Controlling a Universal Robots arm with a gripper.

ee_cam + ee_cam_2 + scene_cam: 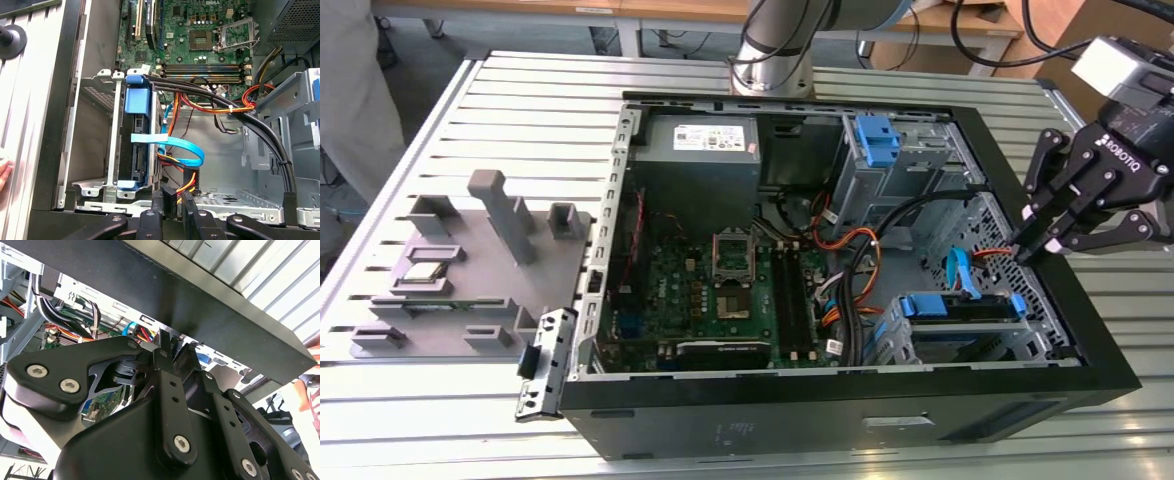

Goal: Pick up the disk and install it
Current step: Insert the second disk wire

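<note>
The disk (967, 308) sits edge-up in the drive cage at the near corner of the open computer case (854, 395), on the exterior view's right, clipped in its blue carrier. In the first wrist view the disk (137, 150) stands in the cage with a flat blue cable (182, 150) running from it. My gripper (1027, 252) hangs over the case's right wall, just beyond the disk. Its fingers (150, 220) are part open around a black cable connector (171, 197) with yellow, red and black wires. The gripper (167, 347) also shows in the second wrist view.
The case lies on a slatted metal table (520, 80). Inside are the motherboard (720, 290), a grey power-supply box (700, 140), a blue bracket (874, 135) and thick black cables (260, 135). A grey fixture plate (454, 270) lies left of the case. A person's hand (2, 172) is near the case.
</note>
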